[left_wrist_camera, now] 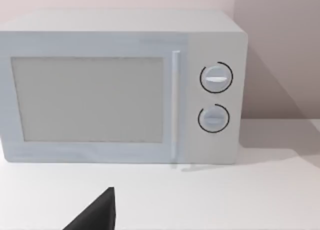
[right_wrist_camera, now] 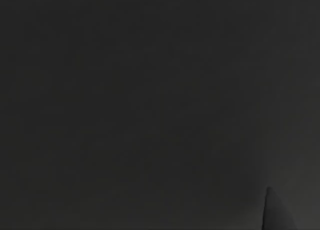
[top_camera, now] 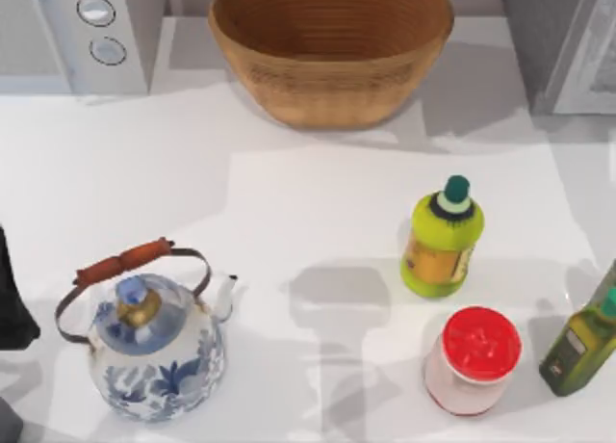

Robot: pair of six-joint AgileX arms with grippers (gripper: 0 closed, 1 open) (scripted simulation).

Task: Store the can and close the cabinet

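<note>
red-lidded can (top_camera: 472,360) beside yellow bottle (top_camera: 442,239)

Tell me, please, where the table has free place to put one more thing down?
The widest bare patch is mid-table, between the wicker basket, the teapot and the yellow bottle. It is crowded at the right front, where the red-lidded jar and olive bottle stand close.

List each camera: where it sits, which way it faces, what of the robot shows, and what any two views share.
Top view: above the table, looking down on basket, kettle, three bottles, red-lidded jar; a dark piece of the left arm at the left edge.
Left wrist view: on the left arm, facing the microwave; a dark fingertip at the frame's edge.
Right wrist view: dark.
Shared: the microwave appears in top and left wrist views.
</note>
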